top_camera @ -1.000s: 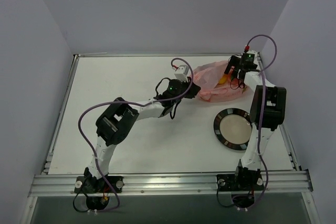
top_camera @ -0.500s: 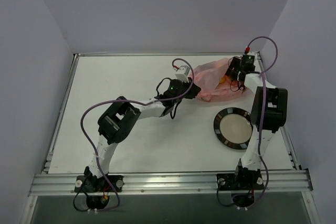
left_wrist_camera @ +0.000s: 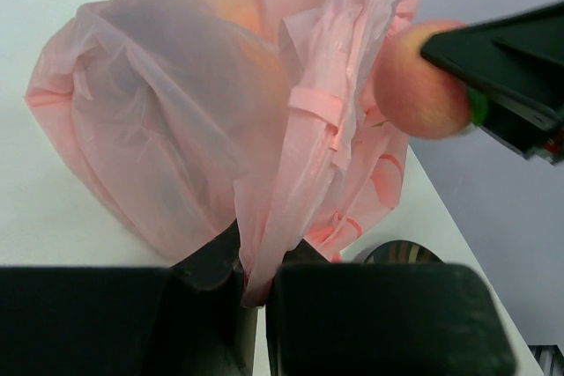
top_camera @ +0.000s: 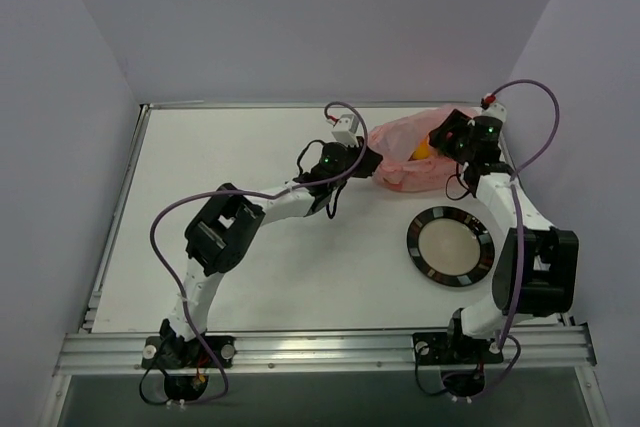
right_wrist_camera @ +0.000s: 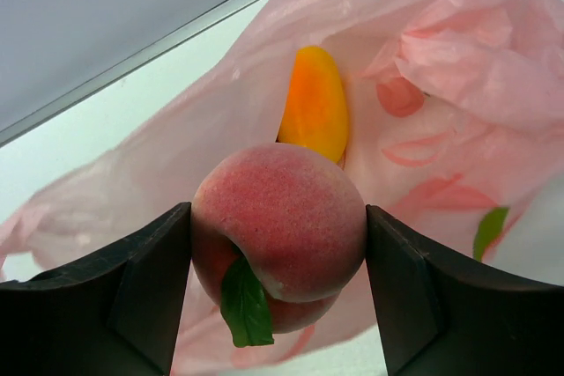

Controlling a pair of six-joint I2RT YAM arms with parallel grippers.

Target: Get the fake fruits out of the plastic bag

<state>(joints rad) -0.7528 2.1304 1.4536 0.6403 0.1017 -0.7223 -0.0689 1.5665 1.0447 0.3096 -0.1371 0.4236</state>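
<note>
The pink plastic bag (top_camera: pixel 405 152) lies at the back right of the table, its mouth open. My left gripper (left_wrist_camera: pixel 256 283) is shut on the bag's (left_wrist_camera: pixel 176 121) edge, pinching a fold of film. My right gripper (right_wrist_camera: pixel 278 270) is shut on a pink peach (right_wrist_camera: pixel 282 222) with a green leaf, held above the bag's (right_wrist_camera: pixel 441 68) opening. The left wrist view shows the same peach (left_wrist_camera: pixel 419 81) beside the right gripper's dark body. A yellow-orange fruit (right_wrist_camera: pixel 315 103) rests inside the bag and shows from above as an orange spot (top_camera: pixel 422 150). Other fruits are hidden.
A round black-rimmed plate (top_camera: pixel 450 247) sits on the white table in front of the bag, near the right arm. The table's raised back edge (top_camera: pixel 300 104) runs just behind the bag, and the right wall is close.
The right gripper closed on the peach inside the bag and lifted it up and to the right, out of the opening. The left gripper kept its hold on the bag's edge.
</note>
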